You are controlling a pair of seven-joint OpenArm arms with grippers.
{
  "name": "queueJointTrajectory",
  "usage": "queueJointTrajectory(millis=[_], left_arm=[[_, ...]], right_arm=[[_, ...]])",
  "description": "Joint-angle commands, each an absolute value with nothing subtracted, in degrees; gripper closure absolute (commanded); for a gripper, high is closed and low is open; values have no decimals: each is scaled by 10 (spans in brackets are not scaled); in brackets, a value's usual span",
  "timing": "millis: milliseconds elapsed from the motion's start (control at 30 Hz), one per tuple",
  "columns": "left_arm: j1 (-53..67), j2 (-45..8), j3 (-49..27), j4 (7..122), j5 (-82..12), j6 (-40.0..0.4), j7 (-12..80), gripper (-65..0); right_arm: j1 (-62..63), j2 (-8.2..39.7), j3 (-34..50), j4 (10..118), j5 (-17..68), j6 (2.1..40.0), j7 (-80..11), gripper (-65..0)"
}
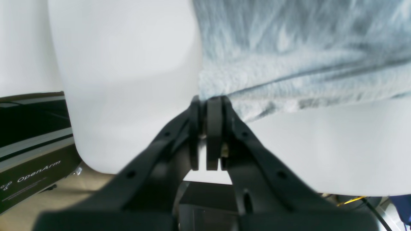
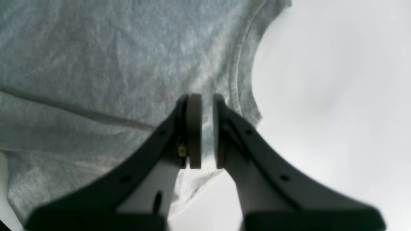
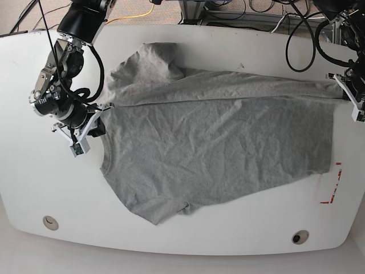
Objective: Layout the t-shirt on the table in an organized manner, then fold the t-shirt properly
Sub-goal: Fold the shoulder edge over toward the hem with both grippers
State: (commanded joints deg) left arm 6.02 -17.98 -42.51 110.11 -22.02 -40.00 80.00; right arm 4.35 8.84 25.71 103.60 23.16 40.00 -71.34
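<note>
- Lying across the middle of the base view, the shirt [image 3: 217,137] rests on the table [image 3: 182,240], spread wide, collar end at frame left and hem end at frame right.
- Far left, base view: the right gripper [image 3: 98,119] sits at the shirt's collar-side edge, its arm rising toward the upper left of the frame.
- Right wrist view: the right gripper [image 2: 207,131] shows a narrow gap between its pads, with grey cloth seen beyond that gap; the jaws are empty, hovering over the shirt [image 2: 112,64] beside the ribbed collar band [image 2: 239,80].
- Lower left, base view: a round grommet hole [image 3: 50,222] sits near the table's front edge.
- Centre, base view: the shirt's upper portion is folded over along a long crease running left to right; one sleeve [image 3: 157,60] points toward the top of the frame, the other [image 3: 162,208] toward the bottom.
- Lower right, base view: a second grommet hole [image 3: 300,236], and a red tape mark [image 3: 333,185] just right of the hem corner.
- Far right, base view: the left gripper [image 3: 342,91] meets the shirt's upper right corner at the table edge.
- Left wrist view: the left gripper [image 1: 210,104] has its pads pressed together, pinching the shirt [image 1: 305,48] edge at the pad tips; the table [image 1: 128,64] fills the frame's left.
</note>
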Motion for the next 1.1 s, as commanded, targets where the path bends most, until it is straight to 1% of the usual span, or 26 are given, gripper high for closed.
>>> queueJointTrajectory(millis=[67,133,167,200,267,333,367,433,533,700,833,1033,1100], left_arm=[[61,-180,-425,1101,-220,-400,800,-4],[63,-180,-425,1101,-220,-400,800,-4],[63,-180,-425,1101,-220,-400,800,-4],[63,-180,-425,1101,-220,-400,800,-4],[63,-180,-425,1101,-220,-400,800,-4],[64,-180,-425,1101,-220,-400,800,-4],[64,-180,-425,1101,-220,-400,800,-4],[64,-180,-425,1101,-220,-400,800,-4],[64,-180,-425,1101,-220,-400,800,-4],[71,-180,-425,1101,-220,-400,800,-4],[76,-180,-425,1101,-220,-400,800,-4],[85,-180,-425,1101,-221,-400,800,-4],[86,-180,-425,1101,-221,-400,800,-4]], right_arm=[[34,88,257,1038,234,400,-719,-109],[17,88,258,1051,235,400,-724,-208],[2,87,260,1066,234,400,-724,-279],[-5,87,260,1073,234,400,-724,-315],[-30,85,260,1098,235,400,-724,-436],[-51,83,260,1108,235,400,-723,-531],[-58,78,260,1106,235,400,-721,-553],[-66,65,262,1093,230,400,-714,-571],[-74,58,274,1043,234,400,-692,-569],[-73,58,286,974,236,400,-681,-569],[-77,58,287,968,236,400,-655,-569],[-79,57,286,968,236,400,-656,-568],[-79,51,285,968,236,400,-656,-553]])
